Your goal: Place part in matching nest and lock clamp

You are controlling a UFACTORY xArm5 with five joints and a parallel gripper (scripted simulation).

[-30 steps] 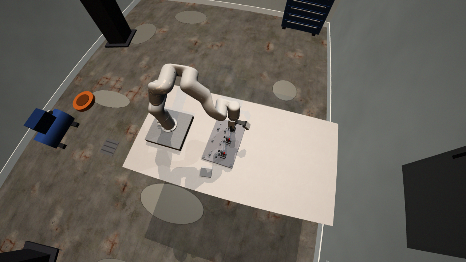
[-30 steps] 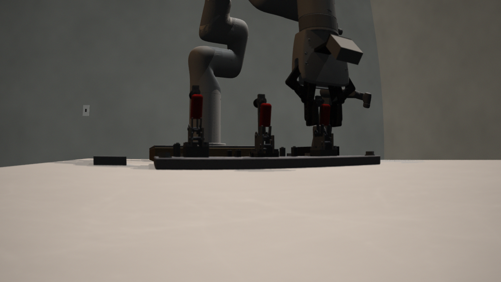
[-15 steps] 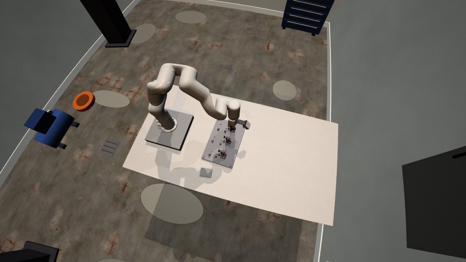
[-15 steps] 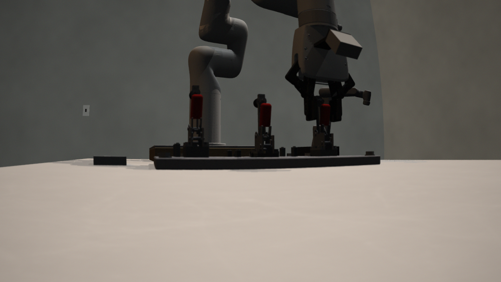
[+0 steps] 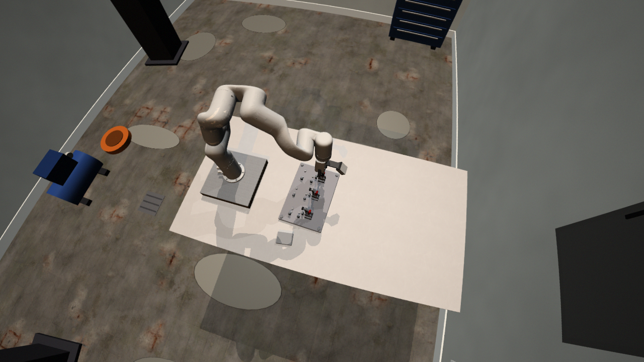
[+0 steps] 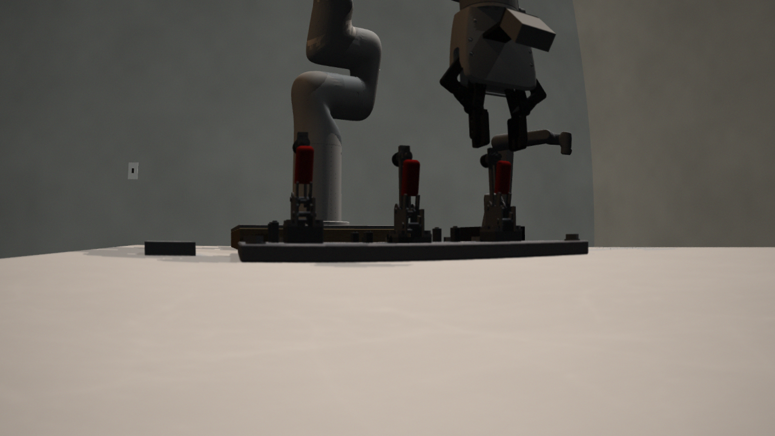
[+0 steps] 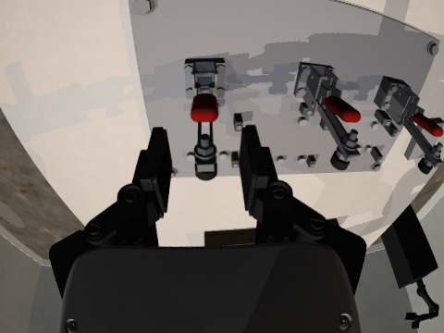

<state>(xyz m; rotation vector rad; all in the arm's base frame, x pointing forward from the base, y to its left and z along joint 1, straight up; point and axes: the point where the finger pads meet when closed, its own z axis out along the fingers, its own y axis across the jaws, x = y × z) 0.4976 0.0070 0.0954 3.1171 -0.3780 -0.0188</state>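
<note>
The end effector is spread, pinching nothing, above the fixture. The part lies beside the fixture, on the tabletop; seating it, locking its clamp and releasing remain.

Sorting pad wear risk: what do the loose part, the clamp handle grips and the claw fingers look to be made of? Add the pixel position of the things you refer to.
Loose part (image 5: 284, 238) (image 6: 170, 248): probably metal, plain grey, crisp edges; painted plastic possible.

Handle grips (image 6: 304, 164) (image 7: 203, 108): likely plastic or rubber sleeves, red, rounded, soft highlights.

Claw fingers (image 6: 479, 128): matte black, faint reflections; coated metal or plastic, can't tell.
</note>
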